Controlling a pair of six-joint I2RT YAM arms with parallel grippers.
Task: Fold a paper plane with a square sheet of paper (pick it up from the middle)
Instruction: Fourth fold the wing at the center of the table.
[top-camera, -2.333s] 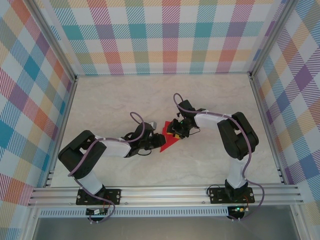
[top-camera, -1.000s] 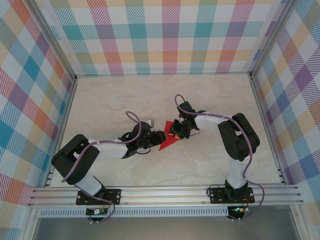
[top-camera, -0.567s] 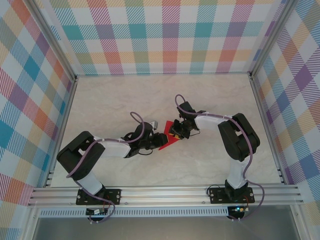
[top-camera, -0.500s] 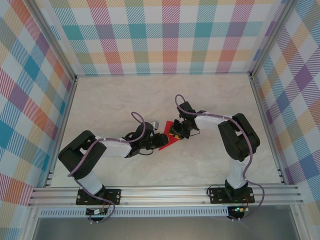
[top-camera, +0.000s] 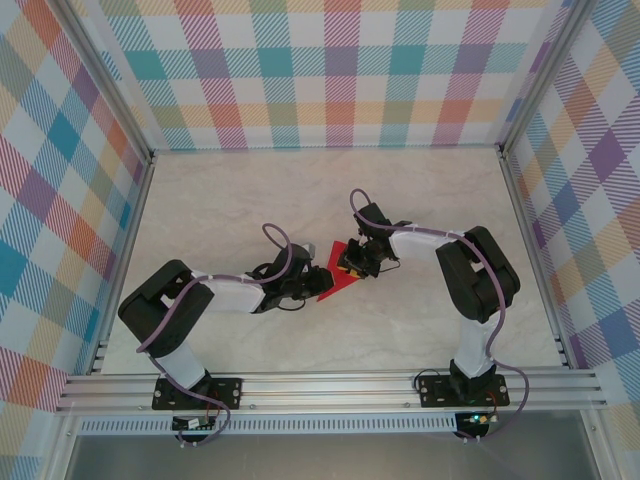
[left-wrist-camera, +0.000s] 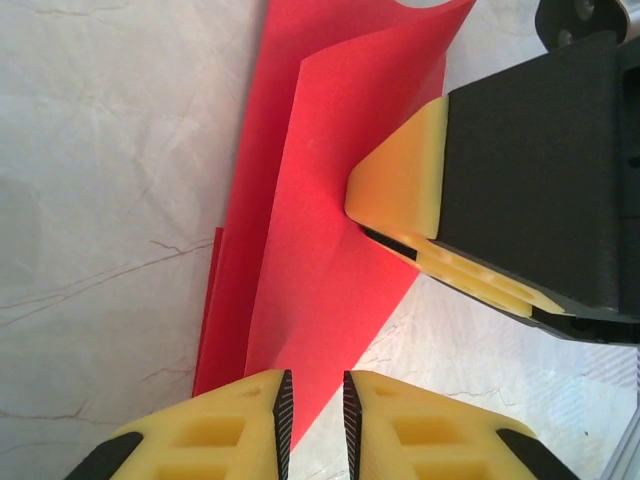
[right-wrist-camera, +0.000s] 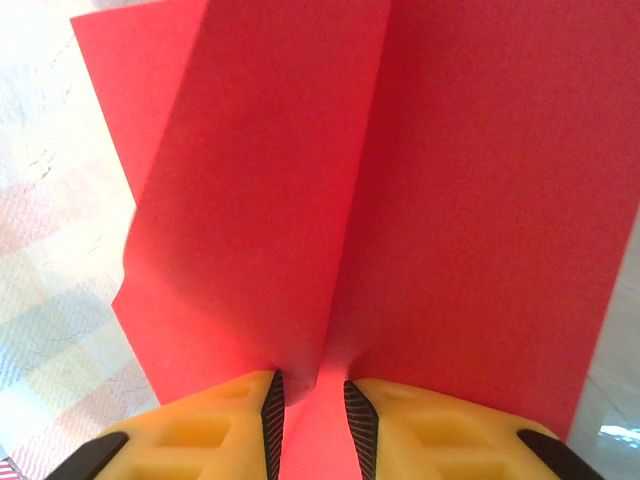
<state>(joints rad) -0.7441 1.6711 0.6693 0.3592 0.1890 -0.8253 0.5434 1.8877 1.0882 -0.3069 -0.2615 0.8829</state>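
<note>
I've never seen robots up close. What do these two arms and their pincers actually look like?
The left arm and right arm alternate chunky black joints with smooth white tubes, each on a black base plate. A purple cable loops along each one. The left gripper and right gripper have black bodies and two yellow fingers with hollow cut-outs and ridged black inner pads.

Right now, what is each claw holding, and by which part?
Right claw is part open at the paper's middle crease, not pinching it yet. Left claw straddles its tip; grip unclear.

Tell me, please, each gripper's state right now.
Left gripper: nearly closed on the red paper; grip cannot be told.
Right gripper: part open at the red paper.
</note>
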